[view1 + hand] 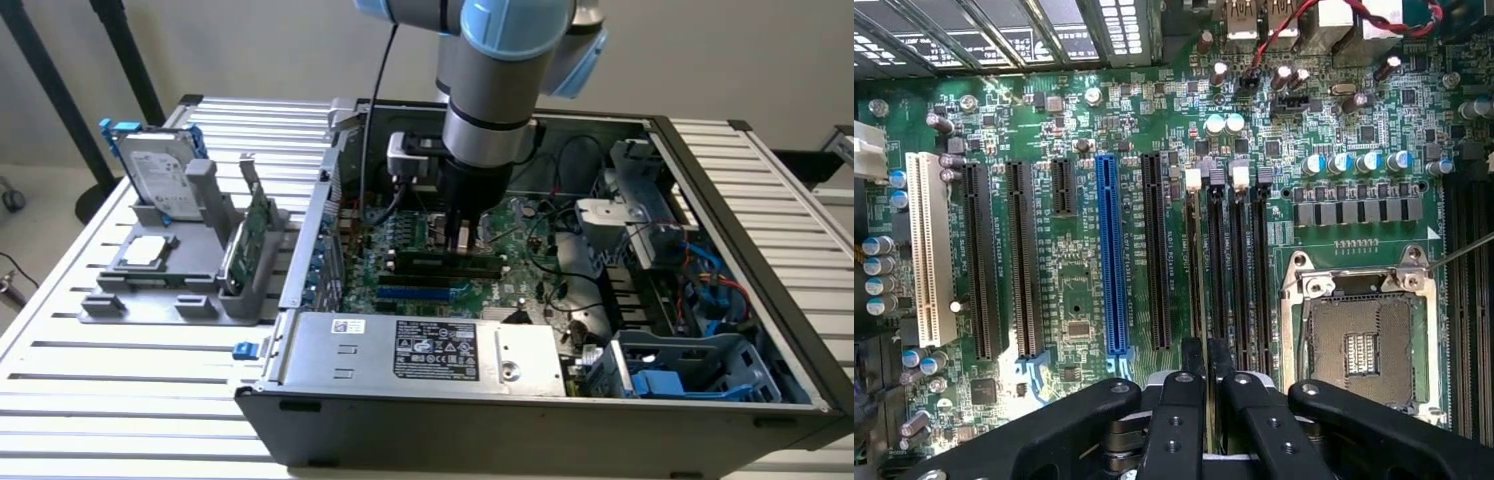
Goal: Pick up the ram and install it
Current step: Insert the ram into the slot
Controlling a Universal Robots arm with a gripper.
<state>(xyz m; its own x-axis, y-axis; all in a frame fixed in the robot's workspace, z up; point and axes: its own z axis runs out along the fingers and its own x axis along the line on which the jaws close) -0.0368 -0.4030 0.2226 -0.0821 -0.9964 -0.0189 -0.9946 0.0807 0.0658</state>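
Note:
My gripper [463, 238] reaches down inside the open computer case onto the motherboard's [1084, 290] black memory slots [1252, 270]. In the wrist view the gripper [1206, 362] has its two black fingers [1182, 410] drawn close together, shut on the ram [1194, 270]. The ram shows edge-on as a thin strip lying along the slot nearest the long black card slot. In the exterior view the ram [424, 262] appears as a long dark stick low on the board, under the gripper. How deep it sits in the slot I cannot tell.
Outside the case at the exterior view's left, a grey holder [134, 300] carries a silver hard drive in a blue frame [158, 175], a broad green card [254, 235] and a processor chip [144, 252]. Power supply [427, 350], drive cage [694, 370] and cables [587, 160] crowd the case. The processor socket [1364, 345] lies beside the slots.

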